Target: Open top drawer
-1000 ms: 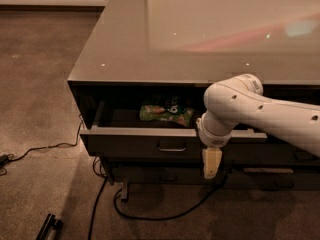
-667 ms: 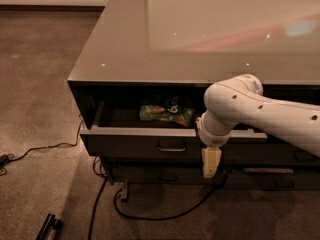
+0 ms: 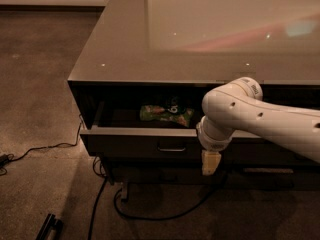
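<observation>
Gripper (image 3: 210, 164) just right of pull, open-or-closed untellable | top drawer (image 3: 140, 143) open, right end behind arm (image 3: 270, 121)

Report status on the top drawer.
Hand low, right of the pull, not on it. Top drawer pulled partway out, green packet inside. Cables on floor below.

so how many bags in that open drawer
1: a green bag in the top drawer, up-left of the hand, which hangs before the drawer front. The arm may hide more.
</observation>
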Tool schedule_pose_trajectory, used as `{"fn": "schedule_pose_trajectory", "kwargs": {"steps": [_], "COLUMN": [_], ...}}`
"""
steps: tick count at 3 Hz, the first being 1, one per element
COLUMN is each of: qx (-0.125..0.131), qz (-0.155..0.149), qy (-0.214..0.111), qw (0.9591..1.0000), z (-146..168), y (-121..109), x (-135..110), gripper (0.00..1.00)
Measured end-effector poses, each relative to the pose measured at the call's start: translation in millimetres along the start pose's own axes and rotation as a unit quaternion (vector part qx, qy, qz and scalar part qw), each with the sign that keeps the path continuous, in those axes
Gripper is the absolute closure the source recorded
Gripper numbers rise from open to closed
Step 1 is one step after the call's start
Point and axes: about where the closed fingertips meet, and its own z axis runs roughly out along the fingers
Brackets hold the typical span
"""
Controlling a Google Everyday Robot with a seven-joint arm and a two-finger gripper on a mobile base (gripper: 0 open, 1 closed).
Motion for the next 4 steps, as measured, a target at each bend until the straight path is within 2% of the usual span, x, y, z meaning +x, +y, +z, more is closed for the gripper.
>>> {"fn": "schedule_pose_trajectory", "kwargs": {"steps": [1, 2, 3, 4], "qx": [0.008, 0.009, 0.009, 0.009], "qz": [0.008, 0.012, 0.012, 0.012], "qy": [0.027, 0.040, 0.040, 0.040], "qw": [0.9996, 0.9991, 0.9991, 0.9991], "z": [-9.0, -14.7, -23.7, -30.9], "y": [28.7, 41.7, 40.2, 39.2], "x": [12.8, 19.6, 18.9, 18.2], "gripper": [0.42, 0.65, 0.88, 0.89]}}
